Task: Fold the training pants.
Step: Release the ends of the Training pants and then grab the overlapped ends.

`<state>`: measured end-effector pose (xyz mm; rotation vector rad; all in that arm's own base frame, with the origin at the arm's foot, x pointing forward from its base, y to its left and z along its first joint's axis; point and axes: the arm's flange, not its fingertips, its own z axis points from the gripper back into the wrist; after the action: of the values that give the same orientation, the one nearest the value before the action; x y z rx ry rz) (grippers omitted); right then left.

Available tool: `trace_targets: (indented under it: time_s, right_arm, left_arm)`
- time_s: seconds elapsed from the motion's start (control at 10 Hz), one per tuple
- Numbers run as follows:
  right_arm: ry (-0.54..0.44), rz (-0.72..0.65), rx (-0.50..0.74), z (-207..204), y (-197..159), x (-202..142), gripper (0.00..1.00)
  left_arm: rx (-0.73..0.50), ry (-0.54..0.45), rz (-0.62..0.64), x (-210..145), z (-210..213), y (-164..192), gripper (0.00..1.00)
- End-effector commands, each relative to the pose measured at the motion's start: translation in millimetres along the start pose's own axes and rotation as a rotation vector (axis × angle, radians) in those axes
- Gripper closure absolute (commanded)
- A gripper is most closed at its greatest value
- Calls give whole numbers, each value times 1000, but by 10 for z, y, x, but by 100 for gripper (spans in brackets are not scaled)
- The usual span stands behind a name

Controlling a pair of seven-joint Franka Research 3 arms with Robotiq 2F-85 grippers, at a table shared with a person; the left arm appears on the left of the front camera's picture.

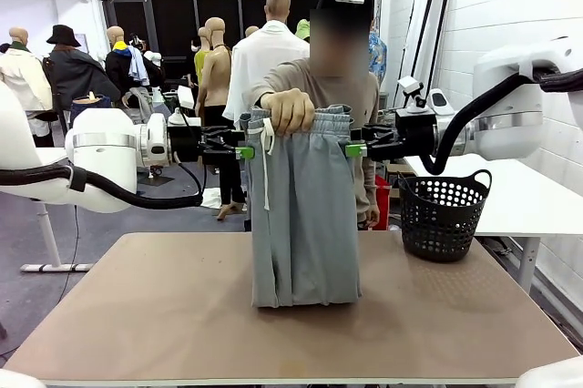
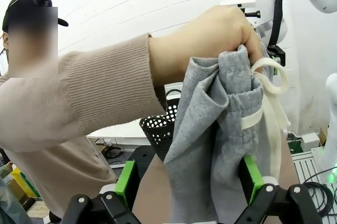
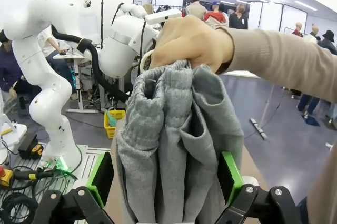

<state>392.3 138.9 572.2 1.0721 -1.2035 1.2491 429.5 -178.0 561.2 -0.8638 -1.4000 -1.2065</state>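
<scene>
The light grey training pants [image 1: 305,224] hang upright over the table, their hems resting on the top. A person's hand [image 1: 290,110] bunches the waistband from above, and the white drawstring [image 2: 266,84] loops beside that fist. My left gripper [image 1: 244,152] stands open at the pants' left edge just below the waistband. In the left wrist view the grey fabric [image 2: 210,129] hangs between the left gripper's [image 2: 188,182] green pads. My right gripper [image 1: 355,148] is open at the right edge. In the right wrist view the bunched cloth [image 3: 168,129] fills the gap of the right gripper [image 3: 165,179].
A black perforated basket [image 1: 442,215] sits at the table's far right corner. The tan tabletop [image 1: 164,315] is bare around the pants. The person in a tan sweater [image 1: 351,87] stands at the far edge behind the pants. A white side table [image 1: 528,197] is on the right.
</scene>
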Motion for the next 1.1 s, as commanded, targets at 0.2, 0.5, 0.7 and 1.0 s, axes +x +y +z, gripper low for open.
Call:
trace_targets:
  time_s: [0.2,0.5,0.7,1.0]
  right_arm:
    - [4,30,-36,-64,9,-122,0]
    - [2,79,-92,-77,-42,-109,0]
    - [-12,78,-103,-84,-80,-108,0]
    - [-43,94,-145,-127,-148,-108,0]
  left_arm:
    - [-7,-34,5,29,-88,54,0]
    - [-6,-31,-18,40,-147,77,0]
    - [-5,-34,-18,29,-170,88,0]
    - [-7,-36,-20,41,-181,107,0]
